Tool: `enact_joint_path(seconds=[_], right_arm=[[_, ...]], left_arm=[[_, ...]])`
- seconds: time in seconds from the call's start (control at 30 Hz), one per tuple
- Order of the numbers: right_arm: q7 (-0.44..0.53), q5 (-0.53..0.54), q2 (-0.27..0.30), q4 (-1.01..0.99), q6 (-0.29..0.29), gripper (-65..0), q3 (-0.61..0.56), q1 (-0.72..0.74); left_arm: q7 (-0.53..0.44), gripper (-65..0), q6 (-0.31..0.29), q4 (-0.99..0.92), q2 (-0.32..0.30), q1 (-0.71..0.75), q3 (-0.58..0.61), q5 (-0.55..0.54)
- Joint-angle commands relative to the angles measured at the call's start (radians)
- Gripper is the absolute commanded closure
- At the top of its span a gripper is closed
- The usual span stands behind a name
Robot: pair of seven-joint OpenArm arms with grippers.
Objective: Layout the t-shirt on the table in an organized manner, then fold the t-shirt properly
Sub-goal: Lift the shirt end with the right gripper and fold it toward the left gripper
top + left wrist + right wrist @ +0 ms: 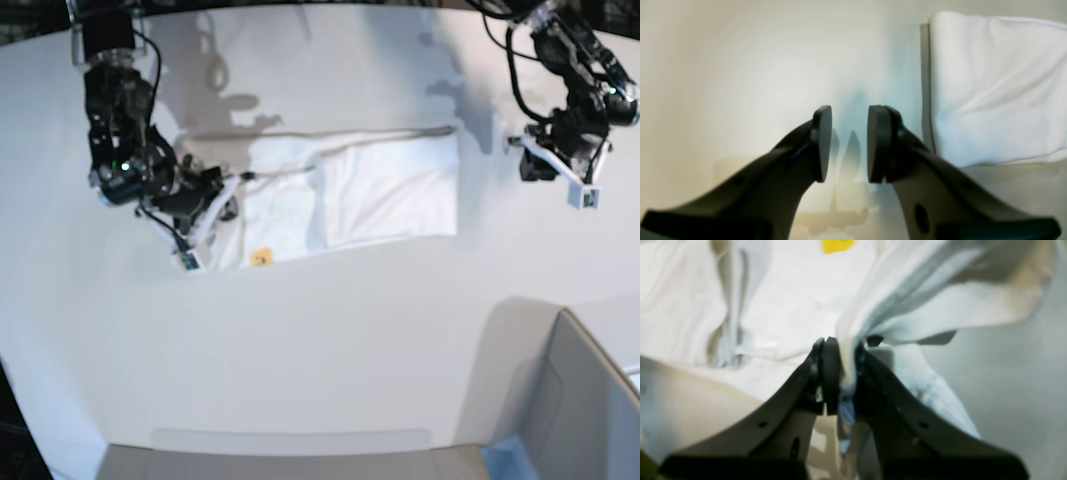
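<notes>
Your right gripper (840, 373) is pinched tight on a bunched edge of the t-shirt (385, 190), soft white cotton creasing up between the black pads, likely so you can carry that end over for the next fold. A scrap of yellow print (836, 245) peeks out beyond. Your left gripper (849, 143) hangs part-open and empty over bare table (320, 340), just off the shirt's other end. The shirt lies as a long folded band toward the table's far edge.
</notes>
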Motion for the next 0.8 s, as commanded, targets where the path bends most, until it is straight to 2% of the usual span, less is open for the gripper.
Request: enact_joint_path(seconds=[0.0,0.17,0.27,0.33,0.6,0.7,0.77], right_arm=[[0.019,0.014,-0.011,0.045,0.002,0.0,-0.014,0.023],[0.019,0.012,-0.046,0.111,0.002,0.0,-0.104,0.052],[0.023,0.012,-0.049,0.116,0.002,0.0,-0.175,0.084],[0.023,0.008,-0.070,0.114,0.002,0.0,-0.212,0.109],[0.023,-0.215,-0.178,0.068,0.003,0.0,-0.454,0.185],[0.032,-0.236,-0.221,-0.028,0.003,0.0,-0.511,0.218],[0.080,-0.241,-0.242,-0.074,0.003,0.0,-0.543,0.227]], left_arm=[[-0.001,-19.3,0.002,0.018,-0.023,-0.008,-0.011,-0.009],[-0.001,-19.3,0.002,0.018,-0.025,0.018,-0.103,-0.009],[-0.001,-19.3,0.002,0.018,-0.025,0.021,-0.114,-0.009],[-0.001,-19.3,0.002,0.016,-0.037,0.024,-0.111,-0.009],[-0.001,-19.3,0.002,0.016,-0.046,0.047,-0.116,-0.007],[-0.001,-19.3,0.002,0.016,-0.046,0.047,-0.117,-0.007],[-0.001,-19.3,0.002,0.016,-0.046,0.049,-0.119,-0.007]])
